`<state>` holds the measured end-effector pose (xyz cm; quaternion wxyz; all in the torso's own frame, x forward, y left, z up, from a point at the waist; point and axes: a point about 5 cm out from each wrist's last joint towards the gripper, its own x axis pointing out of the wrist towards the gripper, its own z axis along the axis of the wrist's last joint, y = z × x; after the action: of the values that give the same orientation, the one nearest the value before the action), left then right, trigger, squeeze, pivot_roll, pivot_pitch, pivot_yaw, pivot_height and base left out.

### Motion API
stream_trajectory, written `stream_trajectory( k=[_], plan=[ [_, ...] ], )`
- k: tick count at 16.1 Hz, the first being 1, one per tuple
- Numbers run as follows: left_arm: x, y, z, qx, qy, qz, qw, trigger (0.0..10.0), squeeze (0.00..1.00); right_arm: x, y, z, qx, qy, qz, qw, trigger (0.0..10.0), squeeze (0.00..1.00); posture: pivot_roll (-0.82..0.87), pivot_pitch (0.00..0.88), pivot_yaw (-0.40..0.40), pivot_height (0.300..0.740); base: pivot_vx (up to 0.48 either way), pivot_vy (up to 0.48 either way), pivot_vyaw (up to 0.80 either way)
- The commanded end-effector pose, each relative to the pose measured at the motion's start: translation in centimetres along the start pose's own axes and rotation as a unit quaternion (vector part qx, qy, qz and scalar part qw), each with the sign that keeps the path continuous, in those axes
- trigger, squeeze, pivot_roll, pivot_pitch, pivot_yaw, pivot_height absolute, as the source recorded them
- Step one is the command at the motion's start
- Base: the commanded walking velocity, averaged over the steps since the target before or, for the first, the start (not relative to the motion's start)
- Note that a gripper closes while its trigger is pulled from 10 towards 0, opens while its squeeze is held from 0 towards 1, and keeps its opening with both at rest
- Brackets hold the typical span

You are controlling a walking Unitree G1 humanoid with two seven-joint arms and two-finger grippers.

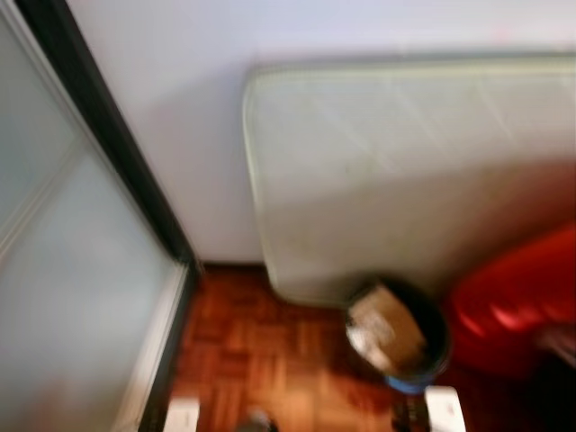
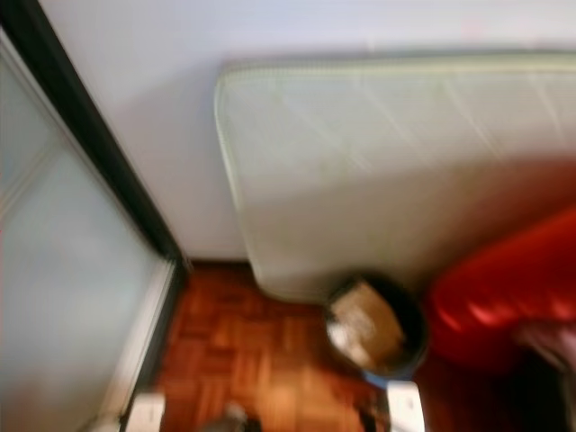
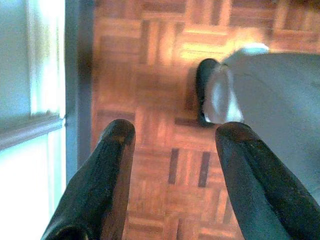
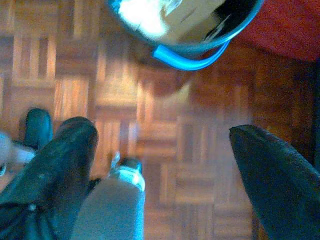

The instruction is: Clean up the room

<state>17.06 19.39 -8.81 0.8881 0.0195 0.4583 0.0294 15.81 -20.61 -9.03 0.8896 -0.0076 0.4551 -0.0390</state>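
Note:
A dark round bucket (image 1: 400,335) with a blue handle (image 4: 187,57) stands on the parquet floor, holding crumpled brown and pale paper or cardboard (image 1: 385,328). It sits at the foot of a pale mattress (image 1: 405,162) leaning against the white wall. My left gripper (image 3: 175,137) hangs open over bare parquet beside my own leg and foot. My right gripper (image 4: 162,137) is open too, low over the floor, with the bucket (image 4: 190,22) a little way beyond its fingertips. Neither holds anything. The eye views are blurred.
A red rounded soft object (image 1: 517,301) lies to the right of the bucket. A frosted glass sliding door with a dark frame (image 1: 108,153) runs along the left. Parquet floor (image 1: 261,351) lies open between door and bucket.

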Motion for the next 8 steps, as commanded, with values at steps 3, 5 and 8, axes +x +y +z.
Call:
stream_trajectory(
  k=[3, 5, 8],
  plan=[
    [0.21, 0.04, 1.26, 0.007, -0.020, 0.001, 1.000, 10.0, 0.00, -0.34, 0.39, -1.63, 0.005, 0.026, 0.003, 1.000, 10.0, 0.00, 0.00, 0.166, 0.003, 0.740, 0.000, 0.000, 0.00],
    [0.21, -0.02, 1.25, 0.006, -0.020, 0.001, 1.000, 10.0, 0.00, -0.34, 0.38, -1.61, 0.007, 0.026, 0.004, 1.000, 10.0, 0.00, 0.00, 0.167, 0.002, 0.740, 0.000, 0.000, 0.00],
    [0.22, -0.05, 1.29, 0.008, -0.020, 0.001, 1.000, 10.0, 0.00, -0.35, 0.41, -1.66, 0.015, 0.026, 0.006, 1.000, 10.0, 0.00, 0.00, 0.167, 0.002, 0.740, 0.000, 0.000, 0.00]
  ],
)
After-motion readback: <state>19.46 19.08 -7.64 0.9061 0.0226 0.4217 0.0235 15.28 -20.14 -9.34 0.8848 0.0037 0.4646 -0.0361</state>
